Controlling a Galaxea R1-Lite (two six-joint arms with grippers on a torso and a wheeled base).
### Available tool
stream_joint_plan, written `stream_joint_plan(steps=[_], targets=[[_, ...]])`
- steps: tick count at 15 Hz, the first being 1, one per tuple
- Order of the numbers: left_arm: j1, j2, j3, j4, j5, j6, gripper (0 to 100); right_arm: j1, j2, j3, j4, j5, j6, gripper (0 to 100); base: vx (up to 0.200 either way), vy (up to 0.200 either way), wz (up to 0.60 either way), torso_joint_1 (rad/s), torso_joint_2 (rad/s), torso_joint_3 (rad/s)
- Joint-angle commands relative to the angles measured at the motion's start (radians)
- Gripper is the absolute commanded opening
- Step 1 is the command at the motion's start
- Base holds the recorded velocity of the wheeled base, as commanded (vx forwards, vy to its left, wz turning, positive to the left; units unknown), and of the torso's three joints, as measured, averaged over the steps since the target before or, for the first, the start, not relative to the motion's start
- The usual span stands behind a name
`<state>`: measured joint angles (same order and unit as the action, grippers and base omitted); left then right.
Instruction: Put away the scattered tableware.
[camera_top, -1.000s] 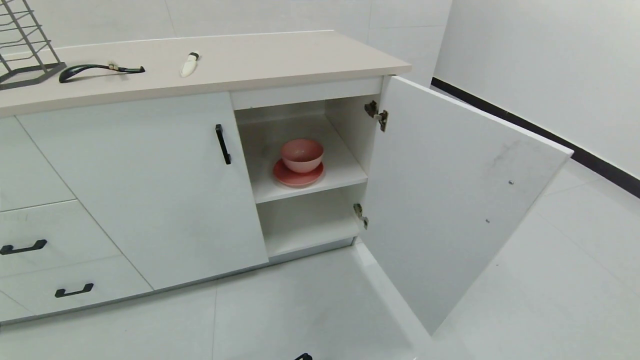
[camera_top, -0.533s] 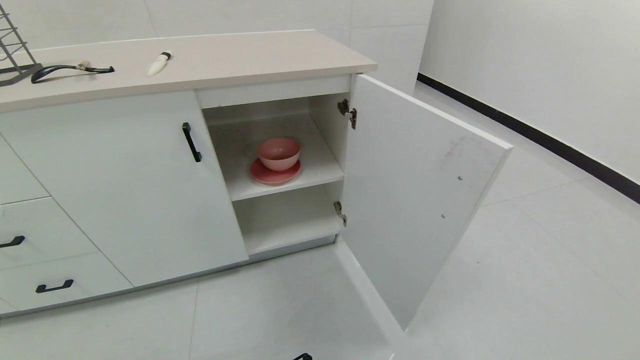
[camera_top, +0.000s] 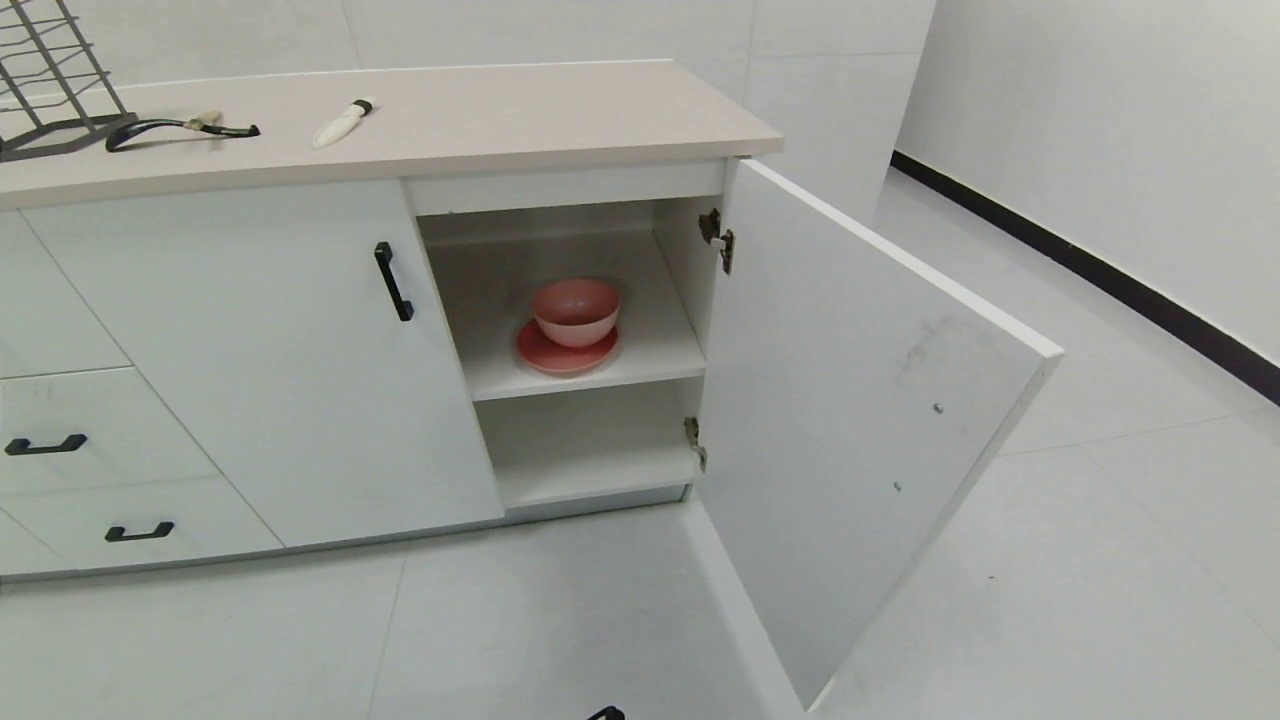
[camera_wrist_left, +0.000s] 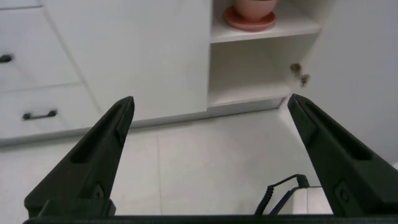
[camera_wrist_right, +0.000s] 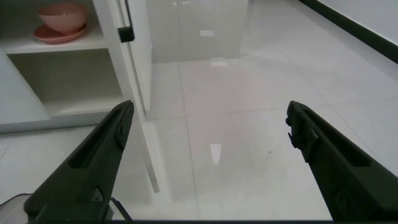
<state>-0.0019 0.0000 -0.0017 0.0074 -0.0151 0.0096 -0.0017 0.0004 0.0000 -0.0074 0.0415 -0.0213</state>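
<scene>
The cabinet door (camera_top: 850, 430) stands swung wide over the floor (camera_top: 550, 620). On the tabletop (camera_top: 500, 110) are a wire rack (camera_top: 50, 90), cut off at the edge, one black ladle (camera_top: 180, 128) and one pale utensil (camera_top: 343, 120). One pink bowl (camera_top: 575, 310) sits on one pink plate (camera_top: 560, 362) on the upper shelf (camera_top: 655, 360). The left pincer (camera_wrist_left: 211, 155) and right pincer (camera_wrist_right: 208, 162) gape wide, holding nothing.
</scene>
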Motion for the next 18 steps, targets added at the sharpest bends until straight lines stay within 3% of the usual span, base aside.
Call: stream_joint_plan(steps=[1, 3, 6, 11, 15, 18], targets=[[0.0, 0.0, 0.0, -0.001, 0.0, 0.001, 100, 0.0, 0.0, 0.0, 0.0, 0.0, 0.0, 100, 0.0, 0.0, 0.0, 0.0, 0.0, 0.0], [0.0, 0.0, 0.0, -0.001, 0.0, 0.003, 100, 0.0, 0.0, 0.0, 0.0, 0.0, 0.0, 100, 0.0, 0.0, 0.0, 0.0, 0.0, 0.0], [0.0, 0.0, 0.0, -0.001, 0.0, 0.003, 100, 0.0, 0.0, 0.0, 0.0, 0.0, 0.0, 100, -0.133, -0.2, 0.0, 0.002, 0.0, 0.002], [0.0, 0.0, 0.0, -0.001, 0.0, 0.003, 100, 0.0, 0.0, 0.0, 0.0, 0.0, 0.0, 100, 0.0, 0.0, 0.0, 0.0, 0.0, 0.0], [0.0, 0.0, 0.0, -0.001, 0.0, 0.004, 100, 0.0, 0.0, 0.0, 0.0, 0.0, 0.0, 100, -0.2, 0.0, 0.0, 0.008, 0.0, 0.0], [0.0, 0.0, 0.0, -0.001, 0.0, 0.001, 100, 0.0, 0.0, 0.0, -0.002, 0.0, 0.0, 100, -0.133, -0.133, 0.0, 0.002, 0.0, 0.003]])
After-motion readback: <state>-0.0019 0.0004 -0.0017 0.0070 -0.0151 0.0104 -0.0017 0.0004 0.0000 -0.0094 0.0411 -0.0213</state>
